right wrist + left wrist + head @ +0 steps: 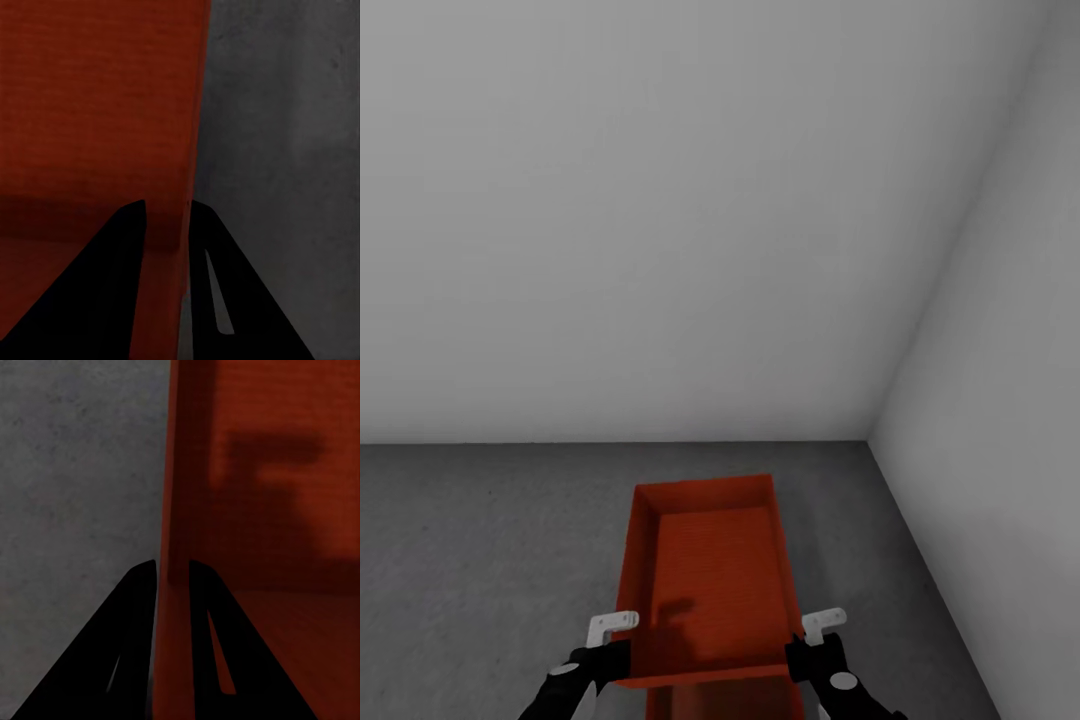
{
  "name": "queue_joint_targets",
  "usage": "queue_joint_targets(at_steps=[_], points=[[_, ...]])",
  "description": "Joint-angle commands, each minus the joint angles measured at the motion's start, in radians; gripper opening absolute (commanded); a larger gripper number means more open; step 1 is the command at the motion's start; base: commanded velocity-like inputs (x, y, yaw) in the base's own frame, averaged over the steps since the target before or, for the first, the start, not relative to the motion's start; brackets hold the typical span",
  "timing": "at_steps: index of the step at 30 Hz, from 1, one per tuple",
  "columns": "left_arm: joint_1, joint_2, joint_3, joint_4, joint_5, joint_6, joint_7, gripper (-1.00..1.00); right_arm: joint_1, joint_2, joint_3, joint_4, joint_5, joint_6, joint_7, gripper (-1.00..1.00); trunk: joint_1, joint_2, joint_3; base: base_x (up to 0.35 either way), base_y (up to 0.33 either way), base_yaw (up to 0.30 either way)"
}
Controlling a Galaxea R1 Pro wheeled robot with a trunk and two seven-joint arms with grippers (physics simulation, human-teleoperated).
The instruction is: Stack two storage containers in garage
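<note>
Pale grey walls [660, 200] meet in a corner above the dark concrete floor [480, 540]. Over it an orange-red container [710, 580] is held between both arms — left gripper [172, 570] pinching its left wall, right gripper [166, 210] pinching its right wall. A second orange-red container [725, 700] shows just beneath.

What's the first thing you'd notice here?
A bright orange-red bin stands out against the grey floor, near a corner of pale walls. The left gripper and right gripper each pinch one long side wall. Another red bin peeks out just beneath it.
</note>
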Motion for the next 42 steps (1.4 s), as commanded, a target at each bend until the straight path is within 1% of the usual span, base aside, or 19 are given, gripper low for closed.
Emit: queue_joint_targets(at_steps=[1, 4, 9, 18, 19, 30, 39, 42], points=[[0.0, -0.004, -0.004, -0.004, 0.009, 0.0, 0.007, -1.0, -0.001, 0.006, 0.006, 0.005, -0.003, -0.001, -0.006, -1.0, 0.0, -0.001, -0.001, 0.0, 0.0, 0.0], [0.0, -0.004, -0.002, -0.004, 0.008, -0.002, 0.005, -1.0, -0.001, 0.008, 0.005, 0.005, 0.009, -0.001, -0.006, -1.0, 0.0, -0.001, -0.001, 0.0, 0.0, 0.0], [0.0, -0.005, -0.002, -0.002, 0.007, -0.004, 0.006, -1.0, -0.001, 0.011, -0.009, 0.005, 0.026, -0.001, -0.005, -1.0, 0.0, -0.001, -0.001, 0.0, 0.0, 0.0], [0.0, -0.005, -0.002, 0.003, 0.007, -0.01, 0.006, -1.0, -0.001, 0.014, -0.027, 0.005, 0.048, -0.001, -0.005, -1.0, 0.034, -0.064, -0.029, 0.0, 0.0, 0.0], [0.0, -0.007, -0.014, 0.003, 0.005, -0.027, 0.008, -1.0, -0.001, 0.018, 0.007, 0.005, -0.014, -0.001, -0.005, -1.0, 0.038, -0.071, -0.032, 0.0, 0.0, 0.0], [0.0, -0.007, -0.014, 0.003, 0.005, -0.028, 0.008, -1.0, -0.001, 0.018, 0.007, 0.005, -0.015, -0.001, -0.005, -1.0, 0.08, -0.148, -0.067, 0.0, 0.0, 0.0], [0.0, -0.006, -0.014, 0.003, 0.005, -0.028, 0.008, -1.0, -0.001, 0.018, 0.007, 0.005, -0.016, -0.001, -0.005, -1.0, 0.08, -0.148, -0.067, 0.0, 0.0, 0.0], [0.0, -0.006, -0.014, 0.003, 0.005, -0.028, 0.008, -1.0, -0.001, 0.018, 0.007, 0.005, -0.016, -0.001, -0.005, -1.0, 0.092, -0.169, -0.076, 0.0, 0.0, 0.0]])
